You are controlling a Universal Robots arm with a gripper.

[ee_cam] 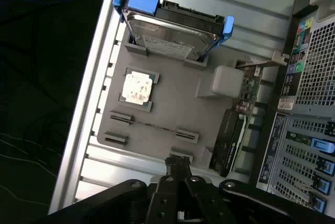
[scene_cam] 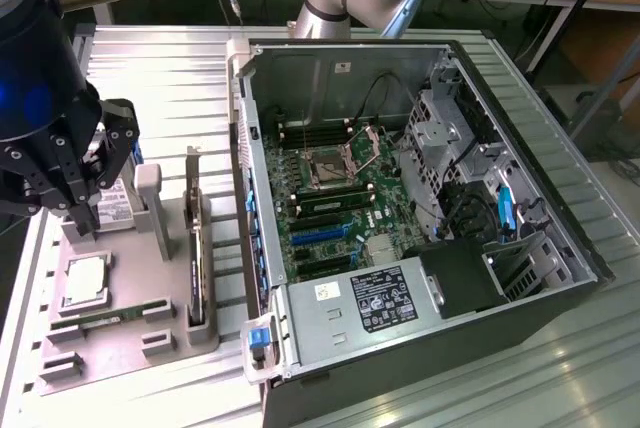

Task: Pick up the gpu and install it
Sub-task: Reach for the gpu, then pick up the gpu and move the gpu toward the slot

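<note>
The gpu (scene_cam: 195,258) stands on its long edge in a slot of the grey holder tray (scene_cam: 120,353), at the lower left of the exterior view, just beside the open computer case (scene_cam: 560,278). Its long axis runs from the lower part of the frame toward the upper part, nearly parallel to the case's near side wall. The silver bracket end points toward the upper part and the dark board toward the lower edge. In the wrist view the gpu (ee_cam: 229,145) shows as a dark strip with its bracket beside the case's rear grille. The card's upper edge is exposed. A wide lane separates it from the case wall on the exterior view's right, and a narrower lane on the exterior view's left separates it from a grey upright block (scene_cam: 150,208). The fingers (scene_cam: 82,216) are clenched together and grasp nothing. They hang at the far left of the exterior view over the hard drive (scene_cam: 118,198), apart from the gpu with the upright block between. A processor (scene_cam: 85,278) and a memory stick (scene_cam: 110,318) lie lower left on the tray, which rests on the slatted metal desk (scene_cam: 150,68).
</note>
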